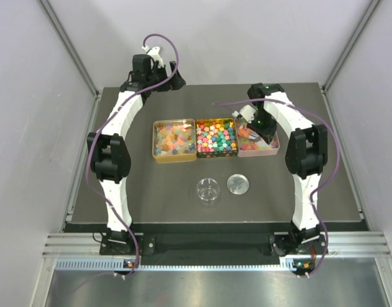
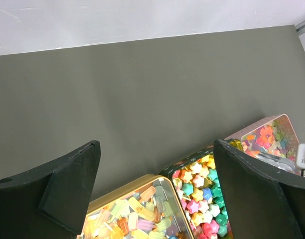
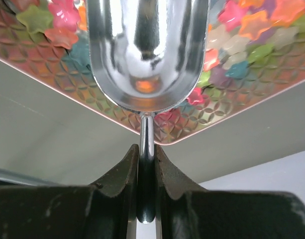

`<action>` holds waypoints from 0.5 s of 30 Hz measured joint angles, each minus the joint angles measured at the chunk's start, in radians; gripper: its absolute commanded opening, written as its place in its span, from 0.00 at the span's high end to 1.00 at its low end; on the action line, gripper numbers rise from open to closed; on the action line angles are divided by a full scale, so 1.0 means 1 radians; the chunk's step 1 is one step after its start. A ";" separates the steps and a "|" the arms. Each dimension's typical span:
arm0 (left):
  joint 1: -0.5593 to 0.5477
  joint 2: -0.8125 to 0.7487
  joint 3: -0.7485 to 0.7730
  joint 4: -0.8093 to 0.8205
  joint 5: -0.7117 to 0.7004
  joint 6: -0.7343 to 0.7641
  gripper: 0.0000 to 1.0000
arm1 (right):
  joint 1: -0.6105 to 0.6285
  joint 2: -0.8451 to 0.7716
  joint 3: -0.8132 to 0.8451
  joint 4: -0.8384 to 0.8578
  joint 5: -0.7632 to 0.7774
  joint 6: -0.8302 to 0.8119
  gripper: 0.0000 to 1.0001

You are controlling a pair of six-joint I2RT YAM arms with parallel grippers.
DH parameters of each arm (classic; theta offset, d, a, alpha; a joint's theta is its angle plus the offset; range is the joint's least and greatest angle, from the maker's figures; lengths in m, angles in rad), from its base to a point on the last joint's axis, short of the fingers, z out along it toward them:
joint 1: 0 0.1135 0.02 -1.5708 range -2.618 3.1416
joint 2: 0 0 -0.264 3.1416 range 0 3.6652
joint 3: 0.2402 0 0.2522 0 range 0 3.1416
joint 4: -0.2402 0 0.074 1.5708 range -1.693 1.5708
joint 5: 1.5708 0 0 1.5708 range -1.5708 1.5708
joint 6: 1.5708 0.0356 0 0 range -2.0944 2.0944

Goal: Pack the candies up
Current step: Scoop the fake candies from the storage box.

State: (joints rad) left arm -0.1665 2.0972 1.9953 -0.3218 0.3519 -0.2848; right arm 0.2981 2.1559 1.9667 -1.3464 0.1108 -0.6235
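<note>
Three open tins of candies sit side by side mid-table: a gold tin [image 1: 174, 141] of pale translucent pieces, a dark tin [image 1: 215, 137] of mixed-colour star pieces, and a pink tin [image 1: 258, 142] of star pieces. My right gripper [image 1: 258, 123] is shut on the handle of a silver scoop [image 3: 146, 55], whose bowl hangs over the pink tin [image 3: 67, 99] and looks empty. My left gripper [image 1: 158, 71] is open and empty, high at the back left, above bare table behind the gold tin [image 2: 137, 211] and dark tin [image 2: 202, 194].
A small clear glass jar [image 1: 208, 191] stands in front of the tins. Its round silver lid [image 1: 239, 184] lies to its right. White walls and metal rails enclose the table.
</note>
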 measured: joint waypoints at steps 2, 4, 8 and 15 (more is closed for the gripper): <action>0.000 0.000 0.000 0.000 -0.002 0.000 0.01 | -0.004 0.000 -0.025 -0.001 0.004 -0.001 1.00; 0.000 0.000 0.000 0.000 -0.002 0.000 0.01 | -0.005 0.000 -0.042 -0.002 0.000 -0.002 1.00; 0.000 0.000 0.000 0.000 -0.003 0.003 0.01 | -0.005 0.008 -0.049 -0.004 -0.003 -0.006 1.00; 0.000 0.000 0.000 0.000 -0.010 0.026 0.01 | -0.010 0.047 -0.052 -0.003 0.008 -0.025 1.00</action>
State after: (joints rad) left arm -0.1665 2.0972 1.9953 -0.3222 0.3420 -0.2584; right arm 0.2882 2.2024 1.9144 -1.3491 0.1192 -0.6483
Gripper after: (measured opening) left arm 0.991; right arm 0.120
